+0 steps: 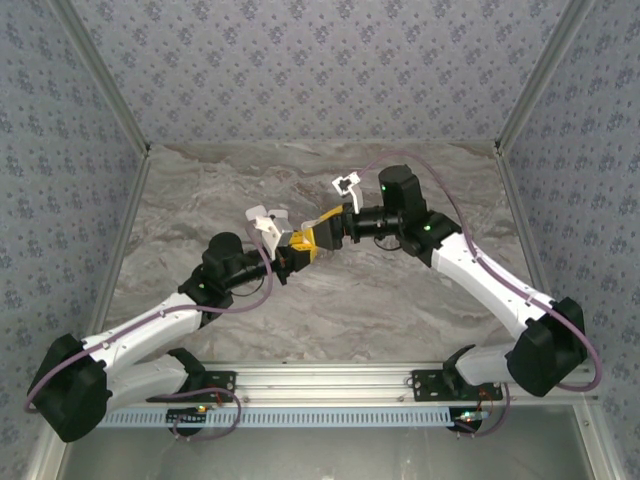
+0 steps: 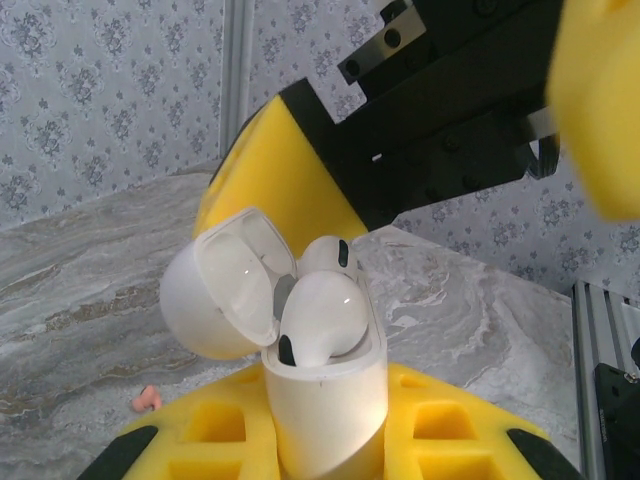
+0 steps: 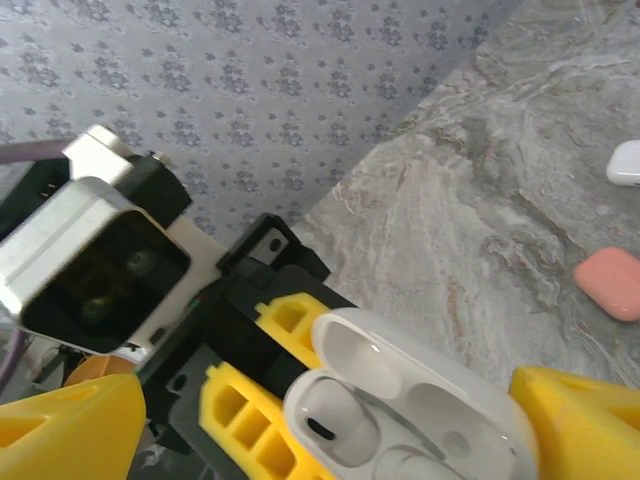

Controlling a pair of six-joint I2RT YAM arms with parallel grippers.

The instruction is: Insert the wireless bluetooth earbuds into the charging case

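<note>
Field notes, from the case outward:

- You have 2 white earbuds (image 2: 320,315) in the charging case (image 2: 325,400). In the left wrist view the front one stands with its rounded head above the rim, a dark spot low on its left side. The second (image 2: 328,255) sits behind it, a dark slot near its top
- Whether either one is pressed fully home, you cannot tell from these views
- The lid (image 2: 225,290) is swung open to the left and back, its glossy inside facing the earbuds
- From the right wrist view you look down into the case: 1 earbud with a dark oval lies in the left well; the other well is cut off at the bottom edge
- Your left claw (image 1: 290,250) is clamped on the lower body of the case, yellow fingers (image 2: 440,420) on both sides, holding it upright above the table (image 1: 330,300)
- Your right claw (image 1: 322,230) is just above the case with its yellow fingers (image 3: 70,430) spread wide and gripping nothing. The case lies between them without touching either
- In the top view the 2 claws meet nose to nose over the middle of the table, well back from the arm bases
- On the table beyond, in the right wrist view: a pink rounded case (image 3: 612,283), and further off a white object (image 3: 627,162) cut by the frame edge
- A small pink bit (image 2: 148,400) lies on the table, left of the held case
</note>
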